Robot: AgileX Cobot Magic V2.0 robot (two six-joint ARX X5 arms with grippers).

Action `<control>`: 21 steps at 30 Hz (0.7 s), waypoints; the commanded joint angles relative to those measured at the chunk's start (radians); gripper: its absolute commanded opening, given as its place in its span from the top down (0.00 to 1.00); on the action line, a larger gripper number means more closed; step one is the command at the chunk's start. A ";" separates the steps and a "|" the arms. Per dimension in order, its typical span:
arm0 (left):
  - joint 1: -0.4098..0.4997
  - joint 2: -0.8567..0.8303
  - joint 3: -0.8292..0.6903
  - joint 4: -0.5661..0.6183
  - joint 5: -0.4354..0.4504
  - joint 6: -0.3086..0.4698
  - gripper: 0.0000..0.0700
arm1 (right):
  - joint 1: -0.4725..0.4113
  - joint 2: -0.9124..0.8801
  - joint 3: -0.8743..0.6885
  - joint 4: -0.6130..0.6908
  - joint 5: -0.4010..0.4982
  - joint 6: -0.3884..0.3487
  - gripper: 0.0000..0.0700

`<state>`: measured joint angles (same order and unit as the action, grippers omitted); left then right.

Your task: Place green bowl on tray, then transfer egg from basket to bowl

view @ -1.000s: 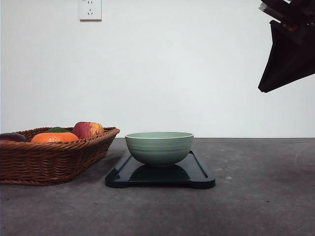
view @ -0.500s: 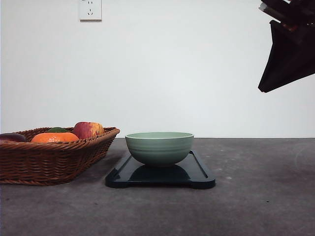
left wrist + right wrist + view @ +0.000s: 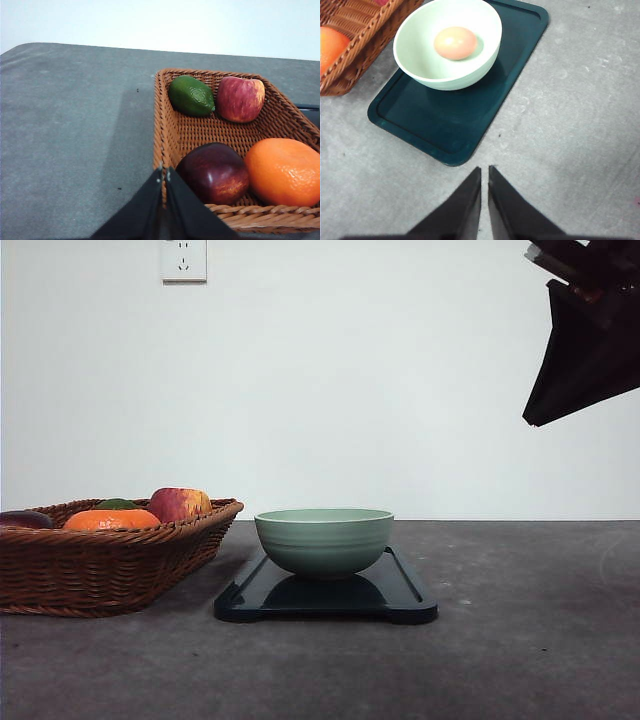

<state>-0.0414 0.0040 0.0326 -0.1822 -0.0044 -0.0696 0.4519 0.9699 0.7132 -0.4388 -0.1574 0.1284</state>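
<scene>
Basket (image 3: 110, 555) at left of table: holds orange fruit (image 3: 285, 171), dark red fruit (image 3: 214, 172), green lime (image 3: 191, 95), red-yellow apple (image 3: 240, 98). Left gripper (image 3: 164, 175) over basket's near rim, fingers pressed together, empty. Centre: green bowl (image 3: 447, 42) on tray (image 3: 450, 115), egg (image 3: 455, 43) inside bowl. Tray print not legible. Right gripper (image 3: 484, 172) raised beside tray, closed, empty

Before me, the dark grey table (image 3: 520, 640) is carrying two items directly, the basket (image 3: 100, 565) is sitting on its left part, the tray (image 3: 325, 598) is lying flat just beside the basket, each one resting on the tabletop.
</scene>
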 commanded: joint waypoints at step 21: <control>0.002 -0.001 -0.019 0.002 0.000 0.013 1.00 | -0.066 -0.247 -0.244 0.291 0.085 -0.182 0.98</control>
<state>-0.0414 0.0040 0.0326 -0.1822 -0.0044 -0.0677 0.3869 0.7479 0.4964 -0.1718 -0.0751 -0.0300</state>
